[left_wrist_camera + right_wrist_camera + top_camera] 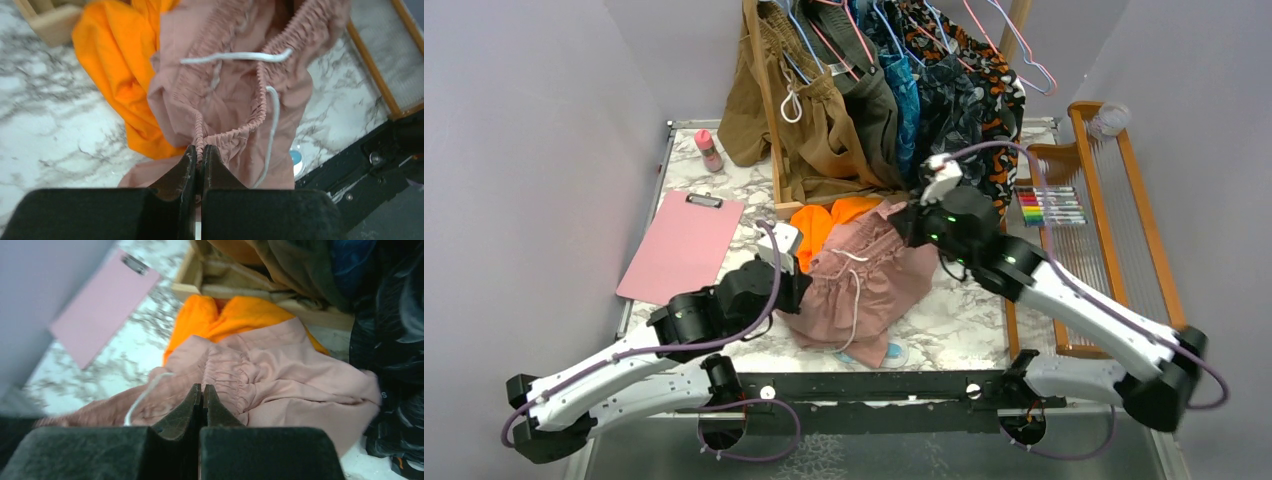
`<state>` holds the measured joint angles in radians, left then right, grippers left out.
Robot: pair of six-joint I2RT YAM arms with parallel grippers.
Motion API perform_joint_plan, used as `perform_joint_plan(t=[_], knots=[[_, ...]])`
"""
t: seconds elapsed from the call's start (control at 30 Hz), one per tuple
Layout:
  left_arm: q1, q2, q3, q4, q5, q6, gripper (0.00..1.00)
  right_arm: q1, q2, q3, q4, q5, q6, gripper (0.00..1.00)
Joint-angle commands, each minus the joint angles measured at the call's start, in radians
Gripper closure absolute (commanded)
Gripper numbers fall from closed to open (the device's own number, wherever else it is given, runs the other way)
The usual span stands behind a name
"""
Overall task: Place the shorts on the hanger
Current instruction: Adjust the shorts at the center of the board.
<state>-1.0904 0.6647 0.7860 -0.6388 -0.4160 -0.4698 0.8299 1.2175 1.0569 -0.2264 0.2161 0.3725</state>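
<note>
The dusty pink shorts (874, 285) are held up by the waistband over the marble table, their white drawstring (235, 57) loose across the gathered waistband. My left gripper (199, 150) is shut on the waistband's near fold; it sits at the shorts' left edge (799, 290). My right gripper (202, 388) is shut with its tips down on the waistband gathers at the shorts' far right (911, 225); no cloth shows between its fingers. Light blue wire hangers (796, 45) hang on the rack at the back. A light blue bit (864, 355) peeks from under the shorts' near edge; I cannot tell what it is.
Bright orange shorts (824, 222) lie under the pink ones' far left. A wooden rack of hung clothes (864, 90) stands behind. A pink clipboard (682, 245) lies at left, a small pink bottle (709, 150) behind it. Markers (1052, 205) and a wooden frame (1114, 200) are at right.
</note>
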Motion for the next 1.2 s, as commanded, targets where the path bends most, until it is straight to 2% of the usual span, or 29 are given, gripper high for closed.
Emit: perform_joint_plan(t=[0.0,0.07,0.13,0.23,0.27,0.33,0.37,0.47,0.57,0.67,0.73,0.83,0.9,1.07,1.17], knots=[[0.000,0.018,0.214,0.036,-0.138,0.155,1.00,0.003,-0.245,-0.020,-0.005,-0.107,-0.026,0.99],[0.000,0.076,0.379,0.073,-0.180,0.313,1.00,0.004,-0.303,0.075,-0.013,-0.140,-0.056,0.99],[0.000,0.177,0.618,0.104,-0.189,0.442,1.00,0.004,-0.321,0.218,-0.011,-0.183,-0.092,0.99],[0.000,0.329,0.979,0.117,-0.121,0.549,1.00,0.004,-0.343,0.366,0.059,-0.261,-0.107,0.99],[0.000,0.362,1.058,0.128,-0.091,0.566,1.00,0.004,-0.360,0.369,0.091,-0.275,-0.101,0.99],[0.001,0.373,1.084,0.174,-0.048,0.586,1.00,0.004,-0.404,0.323,0.122,-0.288,-0.085,0.99],[0.000,0.354,1.036,0.200,-0.043,0.580,1.00,0.004,-0.428,0.277,0.117,-0.285,-0.076,0.99],[0.000,0.239,0.700,0.262,-0.065,0.518,1.00,0.003,-0.514,0.056,0.057,-0.233,-0.019,0.99],[0.000,0.106,0.338,0.268,-0.105,0.361,1.00,0.004,-0.607,-0.158,-0.025,-0.228,0.055,0.99],[0.001,-0.010,0.044,0.270,-0.088,0.165,1.00,0.004,-0.686,-0.334,-0.096,-0.258,0.128,0.83],[0.000,-0.075,-0.078,0.270,-0.081,0.062,1.00,0.005,-0.724,-0.389,-0.137,-0.253,0.158,0.66],[0.001,-0.124,-0.152,0.271,-0.076,-0.008,1.00,0.004,-0.748,-0.379,-0.176,-0.202,0.133,0.51],[0.001,-0.130,-0.147,0.270,-0.089,-0.009,1.00,0.003,-0.724,-0.345,-0.192,-0.168,0.100,0.46],[0.000,-0.082,-0.095,0.244,-0.119,0.022,1.00,0.004,-0.536,-0.280,-0.260,-0.159,0.077,0.45],[0.000,-0.055,-0.077,0.218,-0.121,0.022,1.00,0.004,-0.472,-0.307,-0.277,-0.168,0.078,0.43]])
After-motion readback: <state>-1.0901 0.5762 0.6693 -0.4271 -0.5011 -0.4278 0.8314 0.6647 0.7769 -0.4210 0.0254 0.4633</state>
